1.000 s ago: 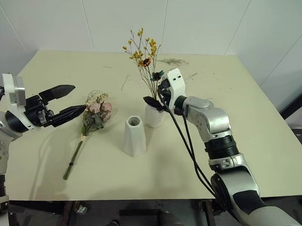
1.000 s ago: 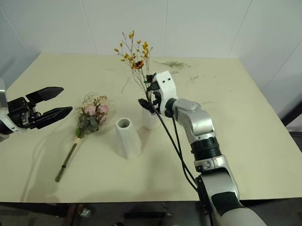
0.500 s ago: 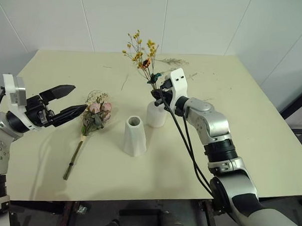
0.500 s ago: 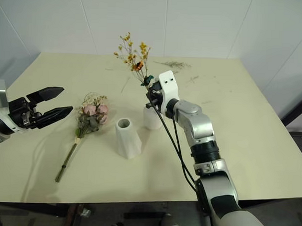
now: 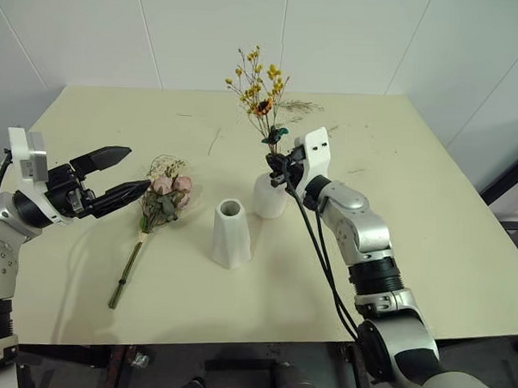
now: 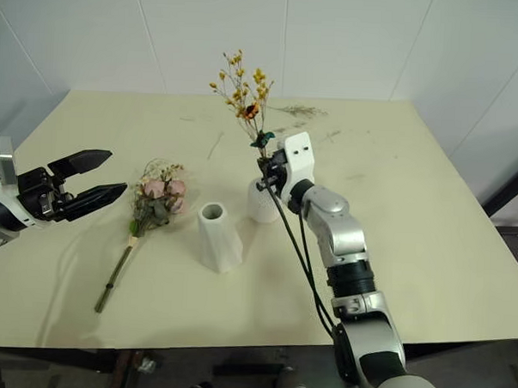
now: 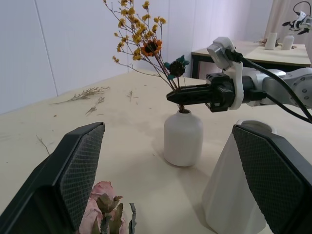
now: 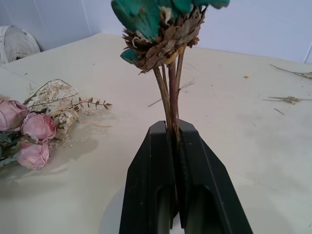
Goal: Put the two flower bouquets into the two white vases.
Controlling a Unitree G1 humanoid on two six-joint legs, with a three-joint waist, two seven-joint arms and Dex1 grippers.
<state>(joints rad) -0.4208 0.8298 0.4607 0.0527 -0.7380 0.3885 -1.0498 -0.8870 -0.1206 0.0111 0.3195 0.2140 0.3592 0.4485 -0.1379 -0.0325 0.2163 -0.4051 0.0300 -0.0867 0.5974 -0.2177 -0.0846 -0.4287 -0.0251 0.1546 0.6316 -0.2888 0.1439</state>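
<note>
The right gripper [image 5: 277,165] is clamped tight on the brownish stems of the yellow bouquet [image 5: 260,87], its 2 black fingers [image 8: 192,165] pinched together just above the mouth of the rounded vase [image 5: 268,197]. From the left wrist view the stems run down into that vase's small opening, and the bouquet stands nearly upright, leaning a touch away from the arm, with the yellow blossoms fanning out high over the table [image 5: 430,219]. A little teal and brown flower head [image 8: 163,29] sits just above the pinch.

Over on the robot's left, the left gripper [image 5: 118,175] hovers above the table with its 2 fingers spread wide, nothing between them. It points toward the rose bouquet [image 5: 164,194], which lies flat on the table just beyond the fingertips, pink heads toward the middle of the table and its long stem trailing back toward the near edge.

Between the roses and the rounded vase stands the tall tapered vase [image 5: 231,234], upright, mouth open, nothing in it. It is slightly nearer the front edge than the rounded one and close beside it, not touching.

Loose dried twigs [image 5: 299,105] lie scattered toward the far side of the table.
</note>
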